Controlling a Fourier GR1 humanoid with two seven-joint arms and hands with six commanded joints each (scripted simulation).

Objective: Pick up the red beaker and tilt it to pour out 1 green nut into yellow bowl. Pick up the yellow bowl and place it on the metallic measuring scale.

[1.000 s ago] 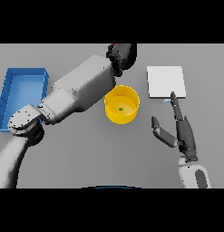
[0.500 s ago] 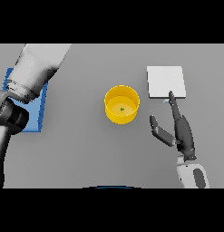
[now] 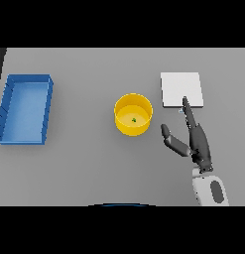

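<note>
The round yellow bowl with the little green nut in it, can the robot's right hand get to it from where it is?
Probably yes. The right hand lies open on the grey table, just right of the round yellow bowl, with only bare table between them. The green nut sits inside the bowl.

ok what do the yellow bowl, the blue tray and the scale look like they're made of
Yellow bowl: probably plastic; flat, even colour and a thin wall, no glints. A small green nut lies inside.
Blue tray: likely plastic too, matte, with thin upright walls.
Scale: a pale grey-white flat square with a dull finish; it could be brushed metal, but no shine confirms it.
</note>
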